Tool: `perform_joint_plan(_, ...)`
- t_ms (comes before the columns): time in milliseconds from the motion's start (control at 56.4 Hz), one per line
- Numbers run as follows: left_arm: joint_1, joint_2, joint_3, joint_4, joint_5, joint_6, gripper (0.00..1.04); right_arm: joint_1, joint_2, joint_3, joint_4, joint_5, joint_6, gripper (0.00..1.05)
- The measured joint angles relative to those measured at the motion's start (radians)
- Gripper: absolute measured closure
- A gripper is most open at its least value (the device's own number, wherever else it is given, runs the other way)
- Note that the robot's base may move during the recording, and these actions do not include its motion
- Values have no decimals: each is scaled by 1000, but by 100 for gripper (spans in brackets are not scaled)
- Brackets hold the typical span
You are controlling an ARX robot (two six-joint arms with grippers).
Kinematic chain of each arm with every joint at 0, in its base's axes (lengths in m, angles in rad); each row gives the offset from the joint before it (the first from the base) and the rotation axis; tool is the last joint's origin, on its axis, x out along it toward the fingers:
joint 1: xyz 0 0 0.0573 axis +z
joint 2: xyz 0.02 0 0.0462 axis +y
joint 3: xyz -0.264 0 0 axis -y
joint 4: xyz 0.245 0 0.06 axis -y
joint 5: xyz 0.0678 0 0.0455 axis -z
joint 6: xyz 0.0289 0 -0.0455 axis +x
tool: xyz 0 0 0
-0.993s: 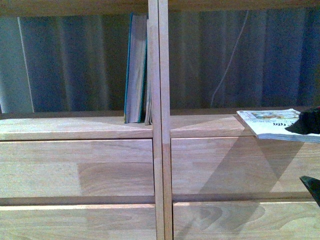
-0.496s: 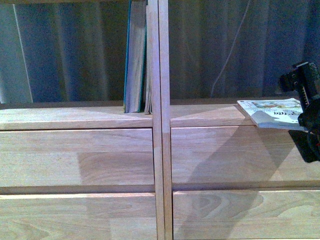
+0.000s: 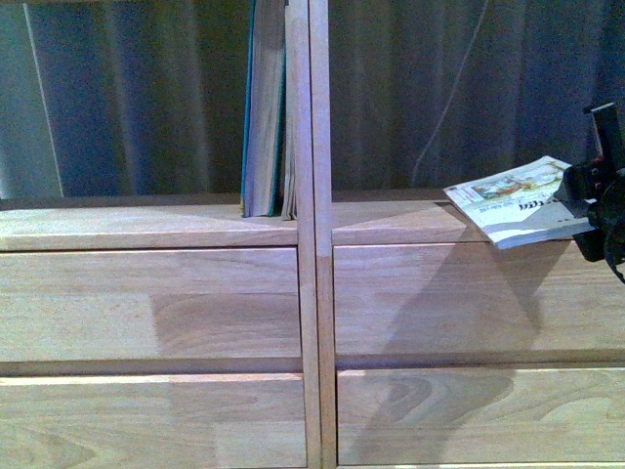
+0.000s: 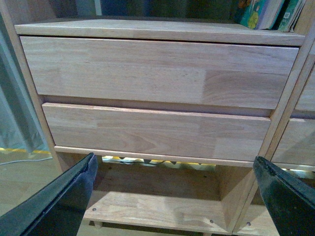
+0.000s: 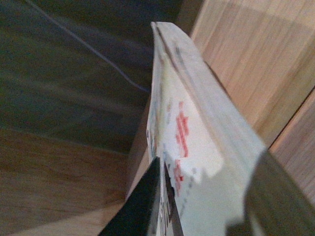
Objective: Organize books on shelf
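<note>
While right tool (image 3: 586, 203) grips, paperback (image 3: 503, 195) slants leftward

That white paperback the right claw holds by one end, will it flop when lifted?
Probably fairly stiff: the paperback is thin, and the right claw grips only one end, yet the far end stays flat. It looks light. Its far end seems to rest on the shelf, so it could drag or pivot.
</note>
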Motion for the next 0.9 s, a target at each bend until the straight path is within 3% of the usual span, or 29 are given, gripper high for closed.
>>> perform_joint_plan(390,0,0,0,0,0,0,7,-23,-67,-90,8,-80,216,88)
perform_joint_plan(408,6,4,0,2,25,-7,7,-26,-79,-92,6,-86,228,88)
perform_joint_plan(479,124,141,26,140,319,-96,7,-40,-128,-99,-2,-109,246,88)
perform_joint_plan(585,239,394,142,359,522,-162,7,-44,-200,-100,-3,-148,252,88)
perform_joint_plan(727,253,679,348,559,595,-216,7,-42,-296,-108,2,-204,225,88)
perform_joint_plan(904,176,964,606,582,669,-369,7,-20,-389,-138,57,-275,162,88)
